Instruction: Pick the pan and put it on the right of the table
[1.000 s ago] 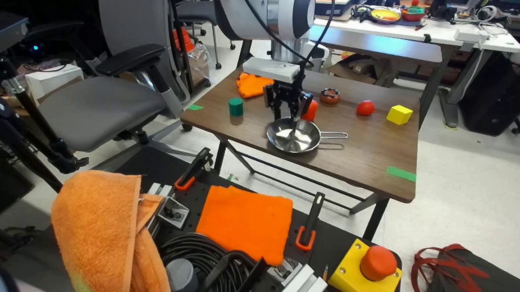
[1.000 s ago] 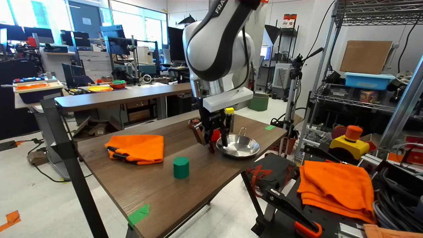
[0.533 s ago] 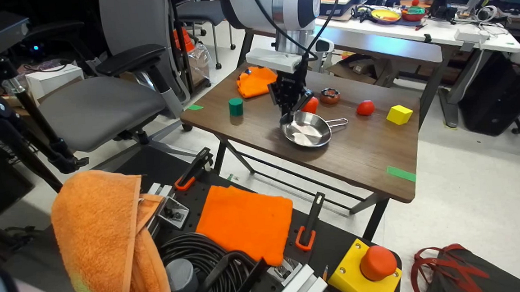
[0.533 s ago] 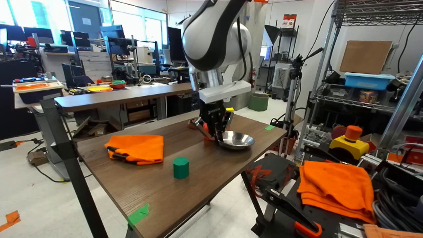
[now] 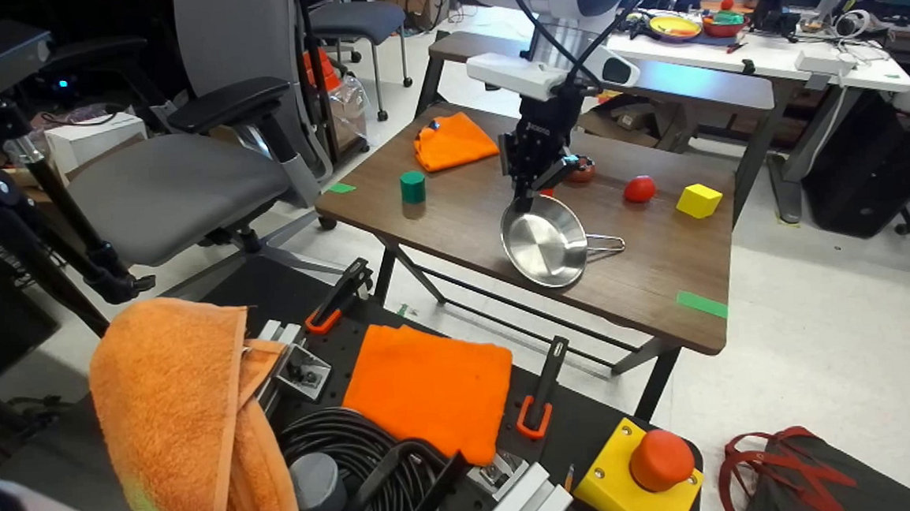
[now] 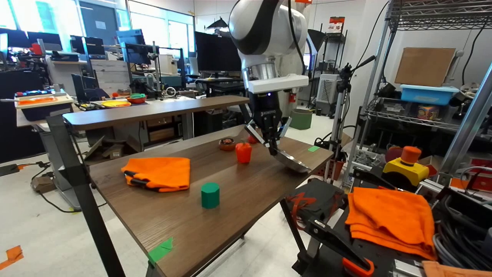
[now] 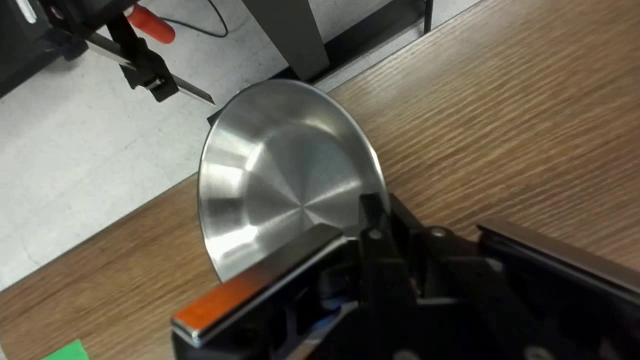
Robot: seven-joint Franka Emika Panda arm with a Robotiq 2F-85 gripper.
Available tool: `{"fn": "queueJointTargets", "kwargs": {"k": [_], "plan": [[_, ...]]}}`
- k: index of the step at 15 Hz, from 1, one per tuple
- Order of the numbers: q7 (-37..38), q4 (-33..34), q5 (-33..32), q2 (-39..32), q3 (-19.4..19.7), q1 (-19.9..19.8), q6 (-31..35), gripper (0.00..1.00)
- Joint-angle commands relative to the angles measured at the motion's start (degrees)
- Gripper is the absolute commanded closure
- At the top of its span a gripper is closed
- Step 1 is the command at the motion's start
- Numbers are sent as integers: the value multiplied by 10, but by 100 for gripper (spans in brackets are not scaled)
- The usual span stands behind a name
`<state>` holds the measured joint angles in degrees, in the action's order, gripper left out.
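Hand (image 7: 386,204) grips pan (image 7: 300,170) by rim, mid-frame in wrist view; pan tilted (one-sided hold, weight likely sags far side).

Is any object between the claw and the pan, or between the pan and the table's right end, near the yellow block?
Nothing between them: the claw grips the pan by its rim. Toward that end of the table, in an exterior view, the nearer side shows no obstacle; the red round object and yellow block stand farther back.
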<state>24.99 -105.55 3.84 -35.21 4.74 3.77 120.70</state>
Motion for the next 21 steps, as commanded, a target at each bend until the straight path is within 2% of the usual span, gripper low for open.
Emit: {"fn": "queueJointTargets", "kwargs": {"k": [1, 8, 12, 16, 21], "plan": [[-1, -2, 48, 38, 9, -46, -36, 99], [68, 79, 41, 36, 69, -96, -89, 99], [72, 144, 53, 1, 57, -102, -118, 99], [74, 243, 70, -73, 38, -106, -158, 99], [107, 367, 69, -177, 40, -114, -211, 99]]}}
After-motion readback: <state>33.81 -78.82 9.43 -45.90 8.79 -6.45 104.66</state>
